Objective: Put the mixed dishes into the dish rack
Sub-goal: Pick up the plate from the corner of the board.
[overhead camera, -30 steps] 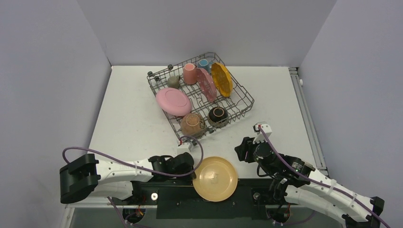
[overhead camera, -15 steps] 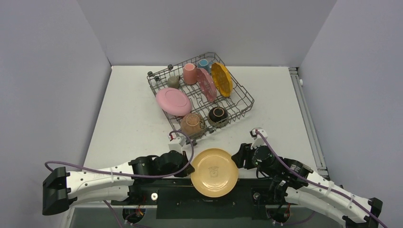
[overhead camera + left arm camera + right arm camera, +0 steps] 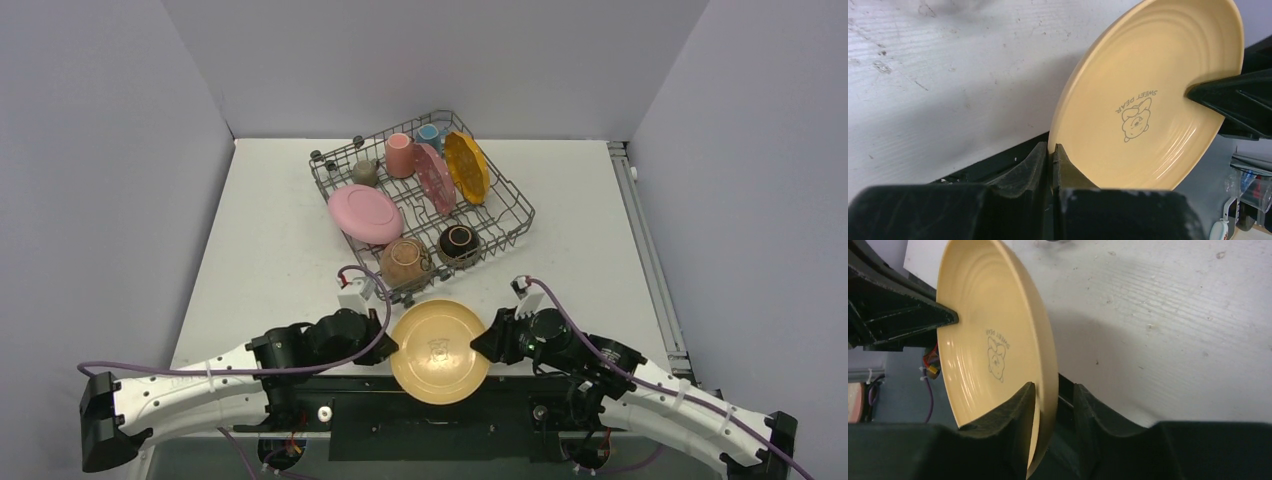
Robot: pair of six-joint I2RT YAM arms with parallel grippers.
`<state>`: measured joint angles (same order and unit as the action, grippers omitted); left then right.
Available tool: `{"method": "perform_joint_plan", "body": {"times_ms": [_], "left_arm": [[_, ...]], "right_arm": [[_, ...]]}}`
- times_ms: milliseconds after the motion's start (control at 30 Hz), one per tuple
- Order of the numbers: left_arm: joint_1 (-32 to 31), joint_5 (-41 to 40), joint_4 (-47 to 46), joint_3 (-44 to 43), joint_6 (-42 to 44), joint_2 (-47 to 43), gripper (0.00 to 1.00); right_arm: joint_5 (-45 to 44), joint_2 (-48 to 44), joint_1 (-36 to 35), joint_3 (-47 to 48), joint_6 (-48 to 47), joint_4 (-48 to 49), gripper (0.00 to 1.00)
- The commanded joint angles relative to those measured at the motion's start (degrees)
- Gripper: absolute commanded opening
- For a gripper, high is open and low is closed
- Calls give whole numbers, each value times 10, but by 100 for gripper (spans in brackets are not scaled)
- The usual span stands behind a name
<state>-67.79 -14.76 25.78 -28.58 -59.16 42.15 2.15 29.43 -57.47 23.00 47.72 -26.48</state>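
While the plate (image 3: 440, 352) is pinched at one rim by the left gripper (image 3: 1052, 156), just short of the rack (image 3: 497, 238) | right gripper (image 3: 1050, 396) is spread around the other rim, not clamped | left pinch shouldn't be released till right is squeezed firm imo

A tan-yellow bear-print plate (image 3: 438, 350) hangs tilted, its left rim pinched by the left pincer (image 3: 392, 347) and its right rim straddled by the right pincer (image 3: 484, 345). The loaded dish rack (image 3: 503, 222) lies beyond.

Blue cup (image 3: 429, 132) mostly in view beside pink cup (image 3: 399, 154); plate (image 3: 993, 315) btm behind right gripper (image 3: 1054, 390).
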Motion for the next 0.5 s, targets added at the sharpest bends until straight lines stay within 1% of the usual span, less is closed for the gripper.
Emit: {"method": "perform_joint_plan", "body": {"times_ms": [0, 33, 67, 100, 133, 167, 200, 233, 267, 300, 333, 367, 400, 433, 467], "left_arm": [[38, 28, -8, -36, 26, -13, 0], [46, 35, -8, -37, 33, -13, 0], [64, 49, -8, -39, 41, -14, 0], [72, 57, -6, -40, 46, -13, 0], [91, 68, -3, -48, 57, -12, 6], [99, 70, 8, -52, 64, -9, 13], [114, 70, 16, -67, 80, -7, 24], [128, 68, 40, -76, 89, -2, 29], [135, 62, 48, -97, 108, 0, 41], [153, 57, 68, -108, 118, 6, 57], [162, 47, 77, -129, 138, 8, 65], [186, 42, 96, -140, 149, 14, 79], [201, 38, 104, -160, 170, 17, 85], [232, 40, 115, -170, 182, 25, 94], [250, 47, 118, -188, 205, 30, 99]], "right_arm": [[32, 14, -3, 3, 17, 73, 17], [31, 15, -3, 7, 17, 75, 10], [25, 18, -2, 10, 15, 76, 1], [21, 20, -2, 19, 13, 76, 0], [12, 25, -2, 24, 8, 73, 0], [6, 27, -2, 36, 5, 64, 0], [-8, 32, -1, 44, -4, 61, 0], [-29, 38, -1, 59, -14, 52, 0], [-42, 42, -1, 69, -22, 45, 0], [-69, 50, 0, 91, -36, 29, 0], [-82, 54, 1, 102, -43, 20, 0], [-104, 62, 1, 126, -58, 4, 0], [-113, 66, 3, 148, -66, -2, 0], [-130, 74, 3, 158, -79, -11, 0], [-138, 78, 5, 179, -86, -15, 0]]}}
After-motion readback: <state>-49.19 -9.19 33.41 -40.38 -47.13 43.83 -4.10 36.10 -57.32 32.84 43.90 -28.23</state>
